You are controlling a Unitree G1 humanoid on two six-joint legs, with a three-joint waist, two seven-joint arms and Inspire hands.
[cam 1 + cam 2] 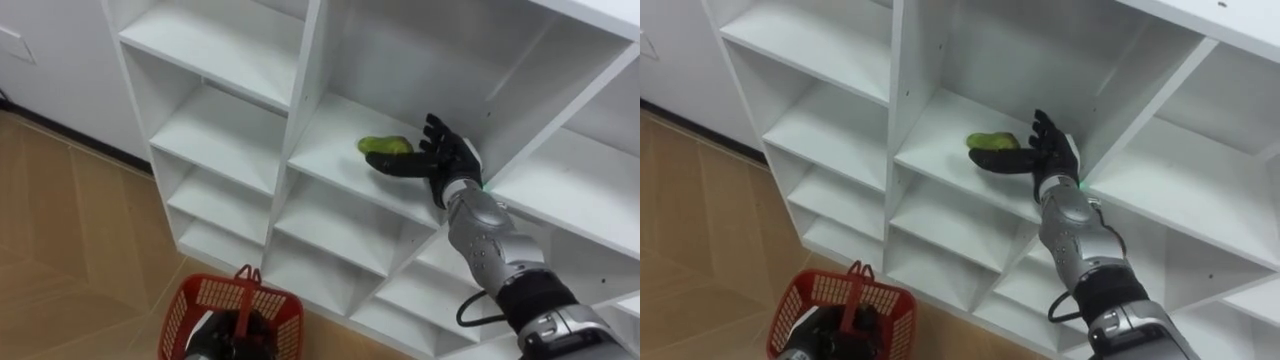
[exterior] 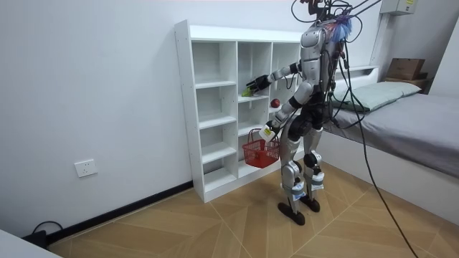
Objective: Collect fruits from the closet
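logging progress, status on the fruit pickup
Right hand open, at green fruit on closet shelf. Left hand shut on red basket handle. Nothing in the way.

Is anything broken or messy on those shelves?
Nothing stands out. The white closet stands straight with level shelves. One green fruit lies whole on a shelf by the right hand, and the red basket hangs upright from the left hand.
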